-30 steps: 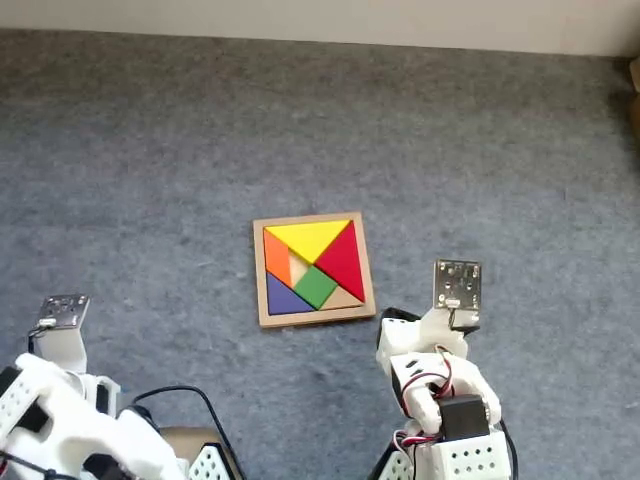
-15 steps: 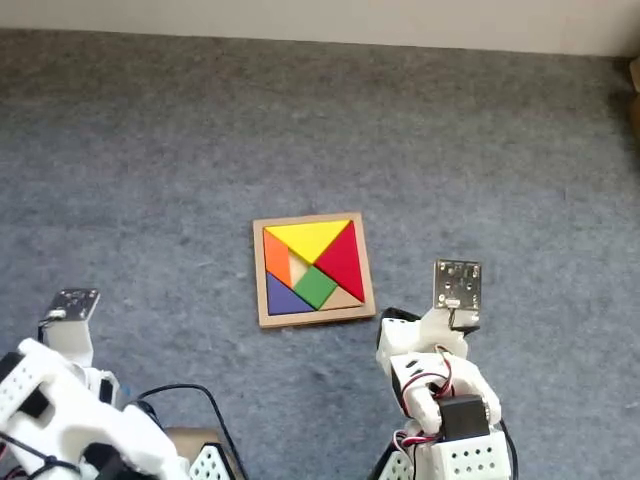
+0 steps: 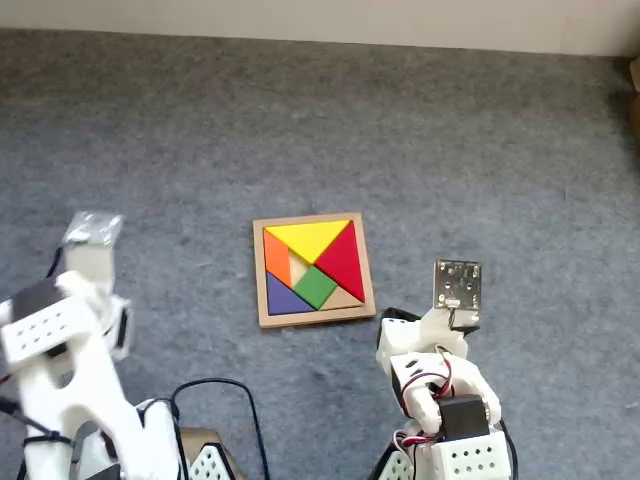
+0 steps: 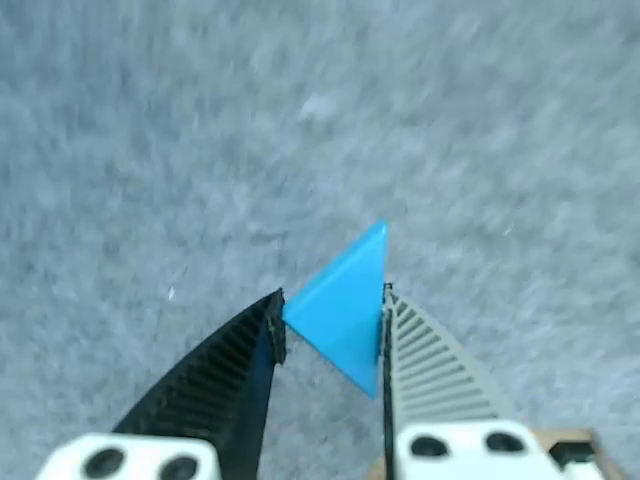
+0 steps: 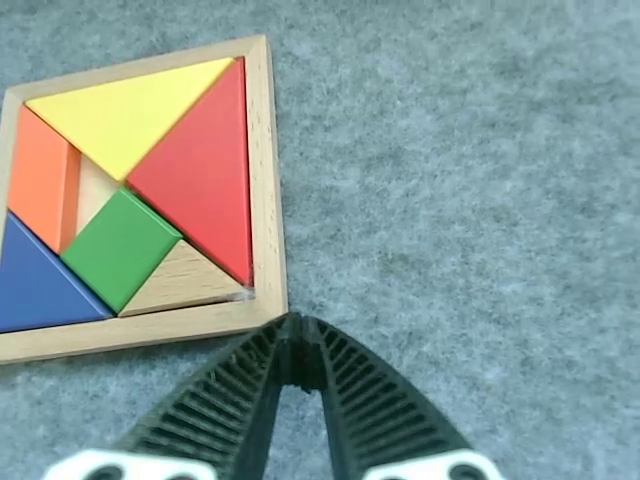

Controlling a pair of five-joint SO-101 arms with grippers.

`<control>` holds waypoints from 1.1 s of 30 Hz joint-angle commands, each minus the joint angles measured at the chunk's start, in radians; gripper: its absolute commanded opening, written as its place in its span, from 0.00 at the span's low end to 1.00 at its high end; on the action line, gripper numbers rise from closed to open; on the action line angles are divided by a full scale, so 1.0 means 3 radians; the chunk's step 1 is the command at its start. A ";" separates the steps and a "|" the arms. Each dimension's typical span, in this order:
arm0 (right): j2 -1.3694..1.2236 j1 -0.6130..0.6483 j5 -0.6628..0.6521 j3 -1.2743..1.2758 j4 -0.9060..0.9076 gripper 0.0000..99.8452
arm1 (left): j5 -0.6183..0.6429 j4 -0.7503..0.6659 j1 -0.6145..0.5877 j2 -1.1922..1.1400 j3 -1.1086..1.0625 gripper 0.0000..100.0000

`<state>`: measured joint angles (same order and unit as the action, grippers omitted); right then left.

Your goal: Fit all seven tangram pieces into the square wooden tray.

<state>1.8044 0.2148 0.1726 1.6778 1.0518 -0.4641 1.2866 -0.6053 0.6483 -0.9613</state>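
The square wooden tray (image 3: 312, 318) lies mid-table holding yellow (image 3: 305, 238), red (image 3: 343, 260), orange (image 3: 276, 255), green (image 3: 315, 286) and dark blue (image 3: 283, 297) pieces, with bare wood showing in two small gaps. My left gripper (image 4: 333, 308) is shut on a light blue triangle (image 4: 345, 305), held above the carpet left of the tray; that arm (image 3: 75, 330) rises at the lower left. My right gripper (image 5: 297, 350) is shut and empty, just beside the tray's (image 5: 265, 180) near right corner.
Grey carpet (image 3: 480, 150) covers the whole table. A pale wall strip runs along the far edge. The right arm's body (image 3: 440, 400) stands near the front edge, right of the tray. Cables lie at the front between the arms.
The left arm has lifted and swung forward and toward the tray, carrying the light blue triangle. The right arm and the tray's pieces have stayed still.
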 commanded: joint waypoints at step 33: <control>-0.0023 -0.0054 -0.0036 0.0453 0.0028 0.00 | 0.0409 -0.1366 0.2928 -0.0800 0.0831 0.05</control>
<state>1.8044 0.2148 0.1726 1.6778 1.0518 -0.2862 0.8938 0.2417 0.5547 -0.8554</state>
